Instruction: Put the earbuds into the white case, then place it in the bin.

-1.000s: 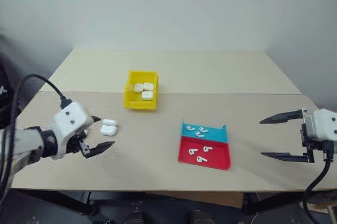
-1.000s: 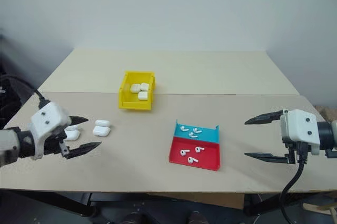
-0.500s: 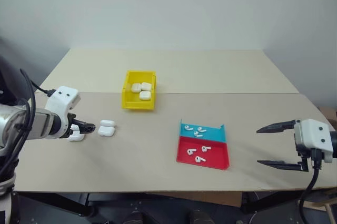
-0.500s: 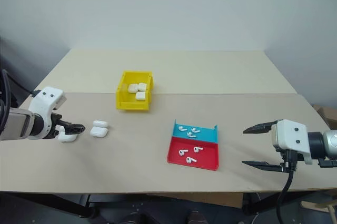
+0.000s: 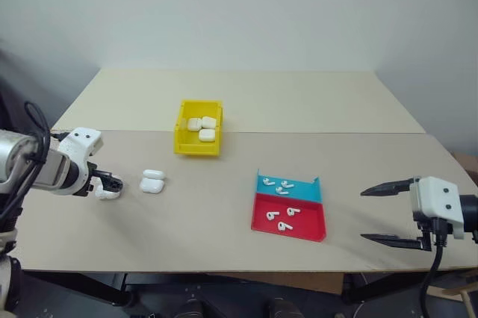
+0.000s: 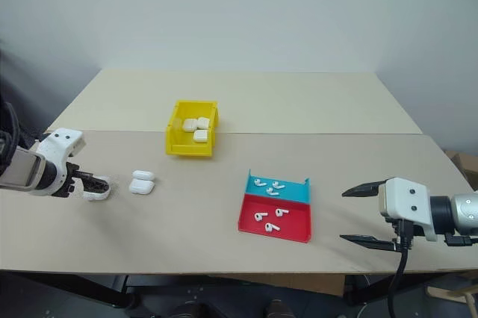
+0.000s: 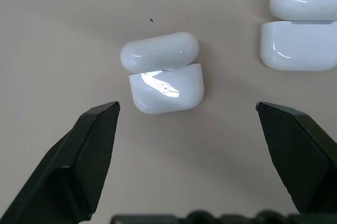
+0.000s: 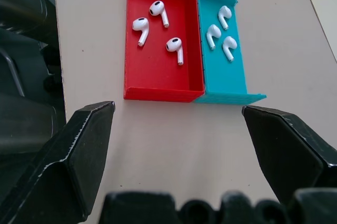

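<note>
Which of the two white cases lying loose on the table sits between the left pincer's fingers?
The glossy white plastic case nearer the table's left edge; the other case lies outside the open left pincer.

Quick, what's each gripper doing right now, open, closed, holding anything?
Left gripper: open, holding nothing, fingers either side of a white case on the table.
Right gripper: open, empty, facing the tray of earbuds.

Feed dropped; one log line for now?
left tool: open, over case | right tool: open, facing tray | earbuds: in tray
</note>
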